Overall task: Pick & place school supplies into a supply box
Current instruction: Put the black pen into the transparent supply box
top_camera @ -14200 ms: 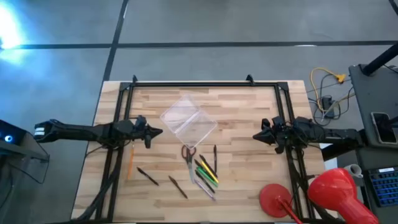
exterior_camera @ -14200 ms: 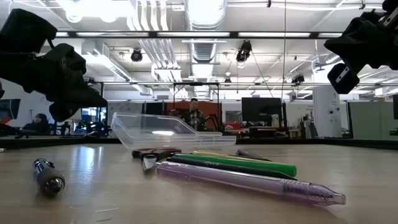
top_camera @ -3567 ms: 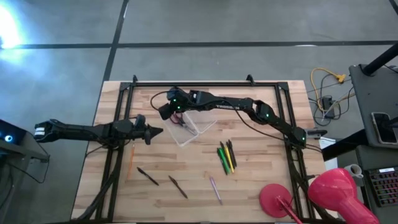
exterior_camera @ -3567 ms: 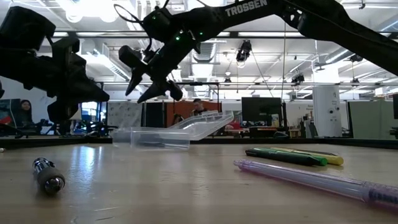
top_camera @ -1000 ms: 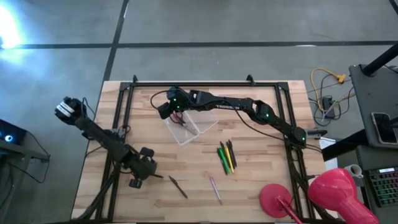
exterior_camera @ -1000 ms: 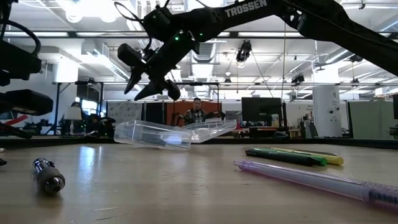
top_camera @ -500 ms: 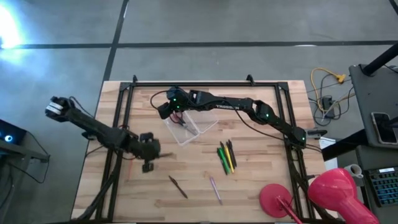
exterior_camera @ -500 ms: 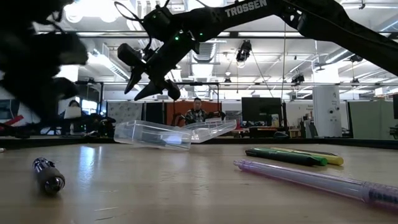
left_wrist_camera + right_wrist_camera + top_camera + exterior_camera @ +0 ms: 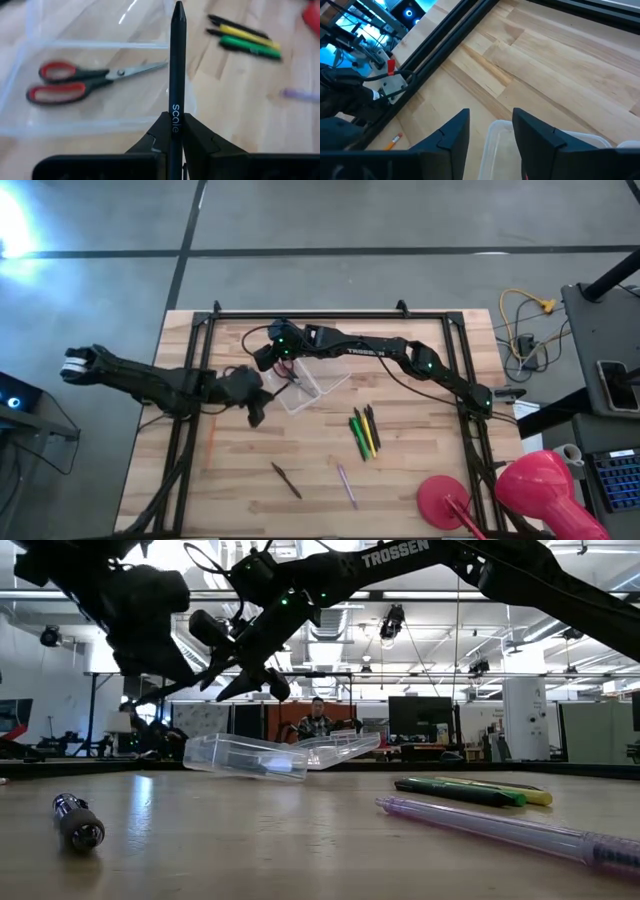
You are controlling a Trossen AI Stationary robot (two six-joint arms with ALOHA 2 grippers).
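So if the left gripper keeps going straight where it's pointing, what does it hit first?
Probably the supply box: the left gripper holds the black pen aimed across its near wall, scissors just beyond. Height unclear.

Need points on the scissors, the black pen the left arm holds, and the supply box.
scissors (image 9: 100,76): left wrist view, at the pivot where blades meet handles.
black pen (image 9: 177,60): left wrist view, mid-shaft above the jaws.
supply box (image 9: 245,754): low view, on its clear front wall.
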